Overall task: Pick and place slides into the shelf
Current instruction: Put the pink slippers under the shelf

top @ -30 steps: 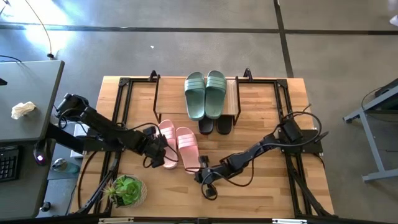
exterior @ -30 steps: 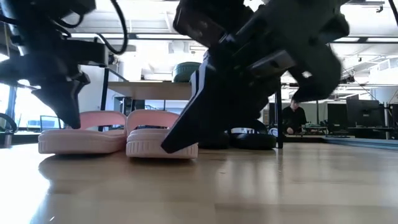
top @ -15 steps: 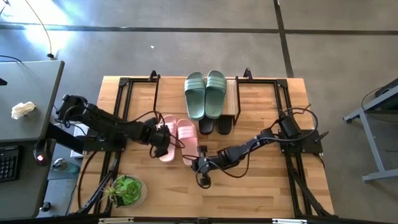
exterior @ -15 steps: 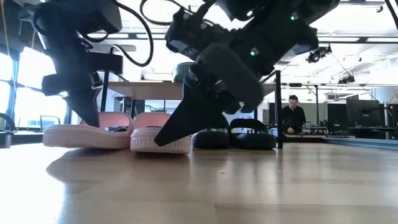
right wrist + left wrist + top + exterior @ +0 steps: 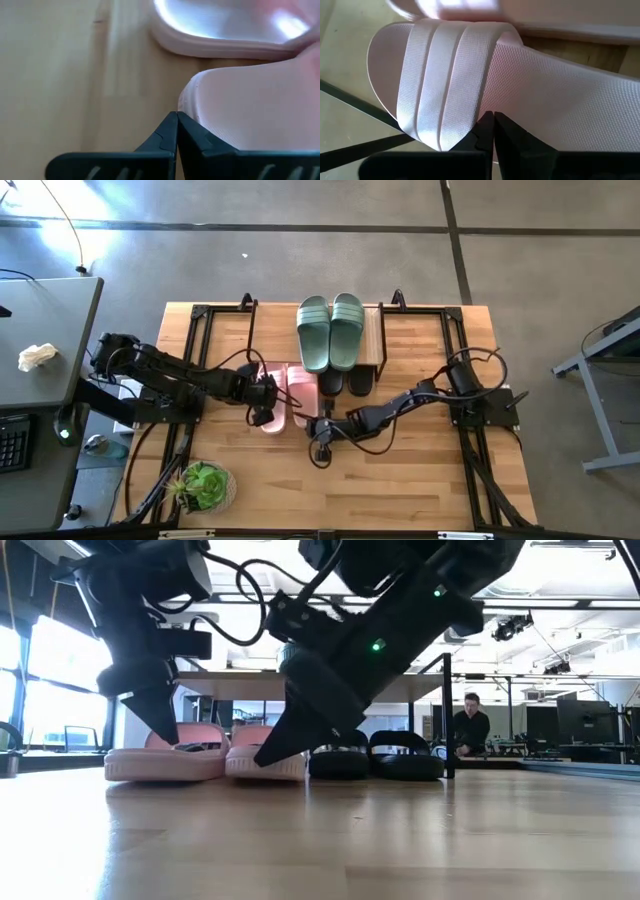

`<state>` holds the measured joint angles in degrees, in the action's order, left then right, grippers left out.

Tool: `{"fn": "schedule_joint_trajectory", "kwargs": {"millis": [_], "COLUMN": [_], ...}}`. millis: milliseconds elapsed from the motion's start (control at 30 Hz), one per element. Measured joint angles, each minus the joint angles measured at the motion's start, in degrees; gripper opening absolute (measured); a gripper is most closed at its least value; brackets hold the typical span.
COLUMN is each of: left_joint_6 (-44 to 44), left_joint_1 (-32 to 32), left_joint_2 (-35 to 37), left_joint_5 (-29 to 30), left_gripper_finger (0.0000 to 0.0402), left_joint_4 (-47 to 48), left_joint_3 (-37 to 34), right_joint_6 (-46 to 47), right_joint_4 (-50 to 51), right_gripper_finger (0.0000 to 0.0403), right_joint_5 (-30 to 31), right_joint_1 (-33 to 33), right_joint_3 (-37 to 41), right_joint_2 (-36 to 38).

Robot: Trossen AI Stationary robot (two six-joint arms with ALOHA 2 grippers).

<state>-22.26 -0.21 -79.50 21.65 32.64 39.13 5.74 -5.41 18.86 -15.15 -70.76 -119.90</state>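
Observation:
Two light pink slides lie side by side on the tabletop, the left one [image 5: 274, 418] and the right one [image 5: 300, 388], toes toward the shelf [image 5: 378, 338]. A sage green pair [image 5: 330, 330] rests sole-down on the shelf's plank top. A black pair [image 5: 347, 383] sits under it on the table. My left gripper [image 5: 262, 395] is shut over the left pink slide [image 5: 560, 100]. My right gripper [image 5: 318, 423] is shut, low at the right pink slide's near end [image 5: 250, 110]. My left gripper presses its shut fingertips [image 5: 493, 122] on the left pink slide where the ribbed strap's heel-side edge [image 5: 470, 100] meets the footbed, coming slanting down from the table's left. The slide lies flat on the table. My right gripper pushes with its shut fingertips [image 5: 177, 120] against the heel rim [image 5: 192, 102] of the right pink slide, slanting down from the near right. That slide's sole stays on the table [image 5: 245, 768].
A potted plant [image 5: 203, 485] stands at the table's near left corner. Black arm frames run along the left [image 5: 195, 360] and right [image 5: 462, 350] sides. A grey desk [image 5: 40, 340] stands left of the table. A person [image 5: 470, 725] sits far behind.
Both grippers have moved toward the far edge and the shelf, the left one also rightward. The pink pair has slid along the table with them, straightened, and now lies close to the left of the black pair.

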Motion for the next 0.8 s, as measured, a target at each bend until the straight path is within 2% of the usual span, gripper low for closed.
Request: {"fn": "schedule_joint_trajectory", "kwargs": {"millis": [333, 800], "left_joint_6": [-0.02, -0.07], "left_joint_1": [-0.15, -0.17], "left_joint_2": [0.00, 0.00], "left_joint_5": [-0.03, -0.20], "left_gripper_finger": [0.0003, 0.0003], "left_joint_4": [0.00, 0.04], "left_joint_3": [0.00, 0.00], "right_joint_6": [1.09, 3.28], "right_joint_4": [0.02, 0.02], "right_gripper_finger": [0.0000, 0.0000], "right_joint_5": [2.65, 8.25], "right_joint_1": [4.19, 6.80], "right_joint_3": [0.00, 0.00], "right_joint_2": [0.00, 0.00]}}
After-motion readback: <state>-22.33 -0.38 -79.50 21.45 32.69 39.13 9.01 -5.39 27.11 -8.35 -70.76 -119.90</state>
